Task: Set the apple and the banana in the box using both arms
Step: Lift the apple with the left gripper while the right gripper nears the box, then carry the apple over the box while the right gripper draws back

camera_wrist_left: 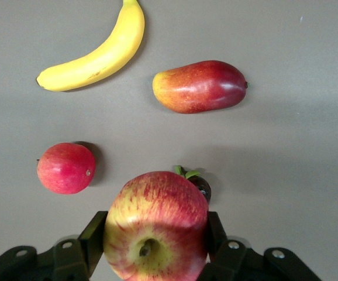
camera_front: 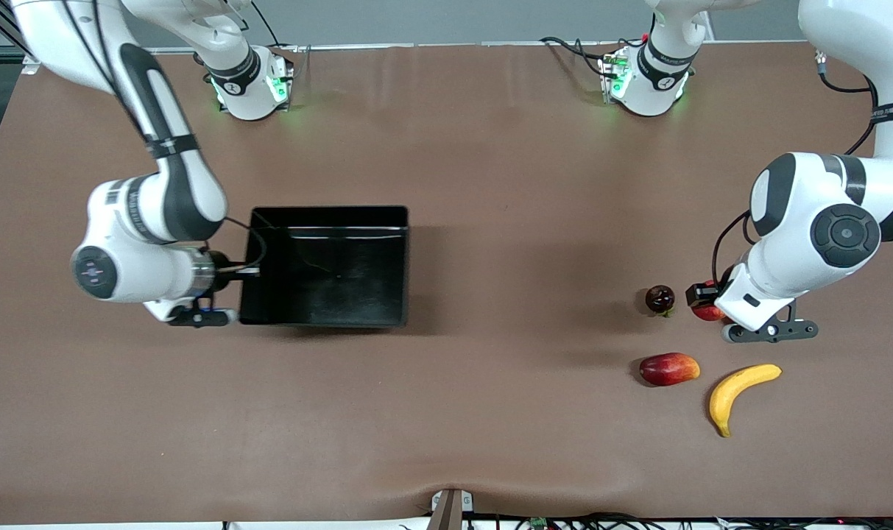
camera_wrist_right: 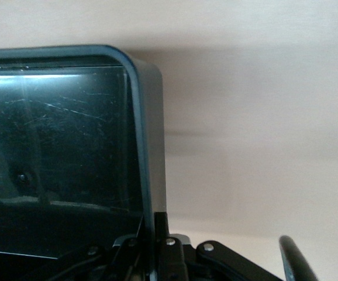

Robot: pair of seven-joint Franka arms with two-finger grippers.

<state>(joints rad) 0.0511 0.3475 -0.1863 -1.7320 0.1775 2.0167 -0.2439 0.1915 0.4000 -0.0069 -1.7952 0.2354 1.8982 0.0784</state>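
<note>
The left gripper (camera_wrist_left: 155,246) is clamped on the small round red apple with yellow streaks and a yellowish stem dimple (camera_wrist_left: 156,233), one black finger (camera_wrist_left: 93,237) pressed to each flank, the dimple facing the wrist camera. In the front view that apple (camera_front: 707,309) shows only as a red sliver under the white wrist, apparently lifted off the brown matte tabletop (camera_front: 490,412) (how far is hard to judge).

The shallow rectangular glossy black plastic box (camera_front: 327,318) lies well apart from these fingers, toward the right arm's end of the table, so the carry has to run along the table's length. The right gripper (camera_wrist_right: 157,249) is shut on the box's thin wall (camera_wrist_right: 148,146), one finger inside the rim and one outside, moving it.

The single curved all-yellow banana (camera_wrist_left: 93,55) lies on the table ahead of the left fingertips, past a plain pinkish-red round fruit (camera_wrist_left: 66,168), its long axis running across the fingers' line. The left arm is much the nearer to it.

Beside the banana lies an elongated dark-red fruit with an orange tip (camera_wrist_left: 199,86), smooth and shiny; a small dark round fruit with a green leaf (camera_wrist_left: 196,182) peeps from just under the held apple.
</note>
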